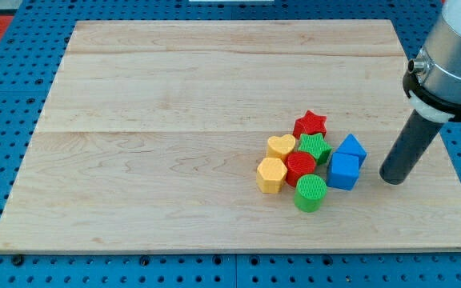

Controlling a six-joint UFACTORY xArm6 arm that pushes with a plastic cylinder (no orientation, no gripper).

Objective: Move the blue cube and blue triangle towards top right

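Note:
The blue cube (343, 171) sits right of centre on the wooden board (174, 120), at the right end of a tight cluster of blocks. The blue triangle (351, 149) touches it just above. My tip (392, 178) rests on the board a short way to the right of the blue cube, apart from it. The dark rod rises from the tip towards the view's top right, up to the grey arm body (454, 56).
The cluster also holds a red star (310, 123), a green star (315, 147), a yellow heart (281, 146), a red cylinder (300, 166), a yellow hexagon (270, 175) and a green cylinder (311, 193). The board's right edge (446, 160) is near my tip.

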